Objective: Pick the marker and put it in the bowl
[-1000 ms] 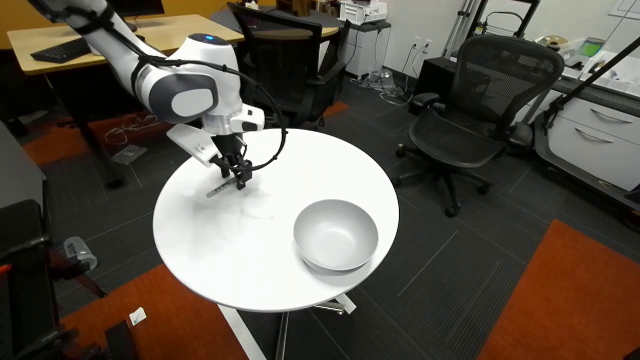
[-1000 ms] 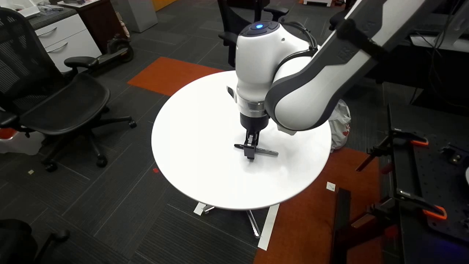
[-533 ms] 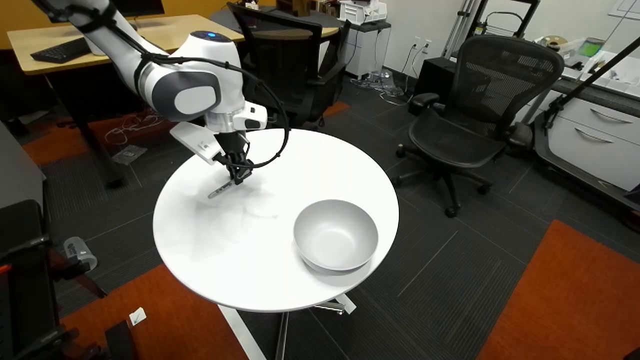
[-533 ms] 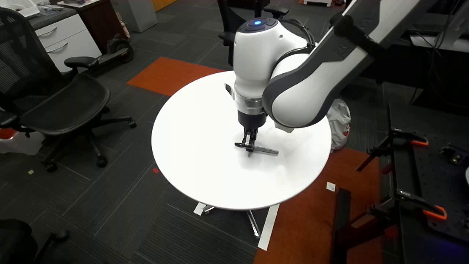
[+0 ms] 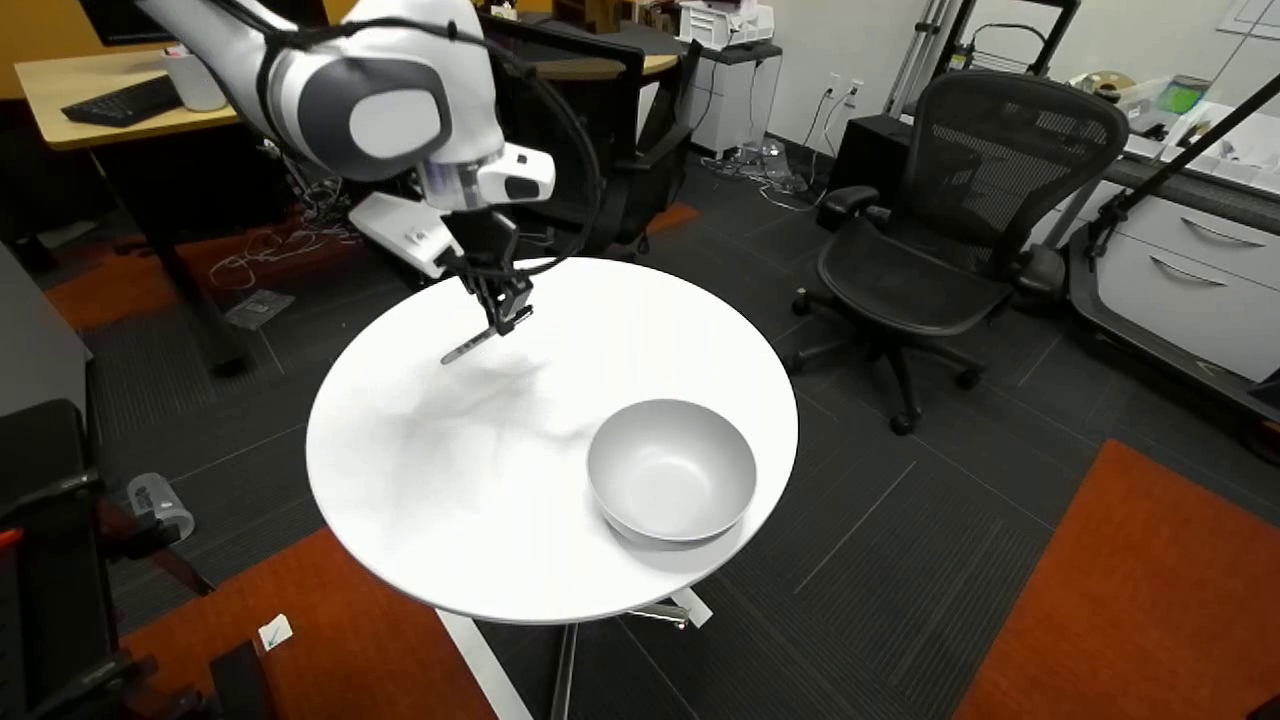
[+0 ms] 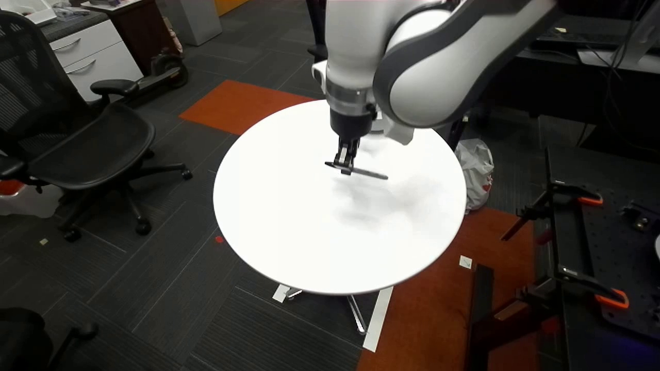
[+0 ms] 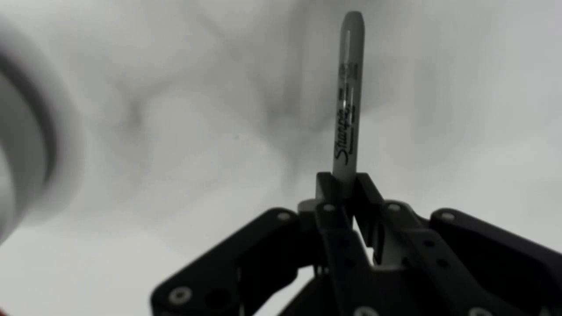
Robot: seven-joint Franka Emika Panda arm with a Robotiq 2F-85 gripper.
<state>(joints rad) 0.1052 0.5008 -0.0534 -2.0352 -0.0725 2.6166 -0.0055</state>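
Claw [image 7: 345,186] has the marker [image 7: 347,101] (a Sharpie, going by the print) pinched tight, up off the table [image 5: 450,520]. The bowl [image 5: 671,475] sits well apart from it, near the table's edge. There's a cable [image 5: 598,185] looping out beside the arm [image 5: 395,120], plus a chair [image 5: 925,280] near the table.

– What can you read?

– "Sharpie", in dark script along the grey marker [image 7: 349,96] between my fingers [image 7: 368,193]; the smaller print around it is too blurred for me

– And the white card [image 5: 276,631] on the orange carpet [image 5: 370,640]?

– A dark mark, too small for me to make out
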